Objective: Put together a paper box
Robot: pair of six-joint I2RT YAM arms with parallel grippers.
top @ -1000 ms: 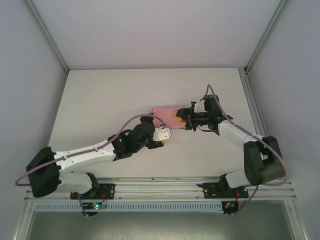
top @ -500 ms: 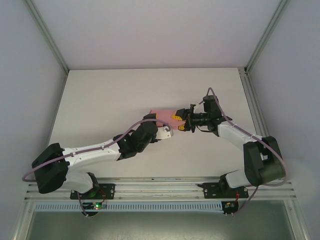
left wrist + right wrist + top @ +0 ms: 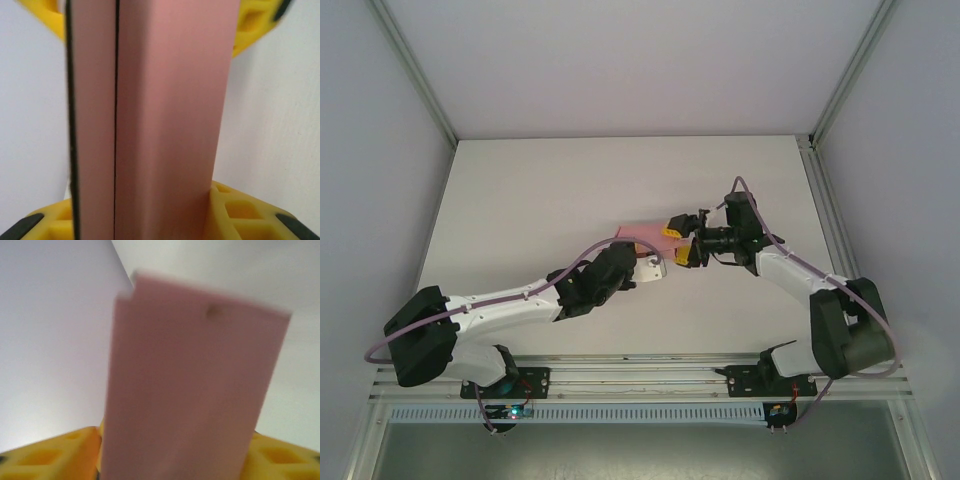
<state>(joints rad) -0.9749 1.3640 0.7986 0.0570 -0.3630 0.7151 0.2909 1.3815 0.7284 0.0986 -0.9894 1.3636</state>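
Left gripper (image 3: 642, 258) first: its yellow fingers (image 3: 240, 212) are drawn in narrow, one against each side of the pink thin-card paper box (image 3: 640, 238). They seem to pinch it to steady it near the middle of the white table (image 3: 520, 190). The box looks folded into a slim rectangular body, with a seam running down its face. Now the right gripper (image 3: 679, 242): jaws spread wide, straddling the box's right end without clamping, likely free to re-grip or press a flap.
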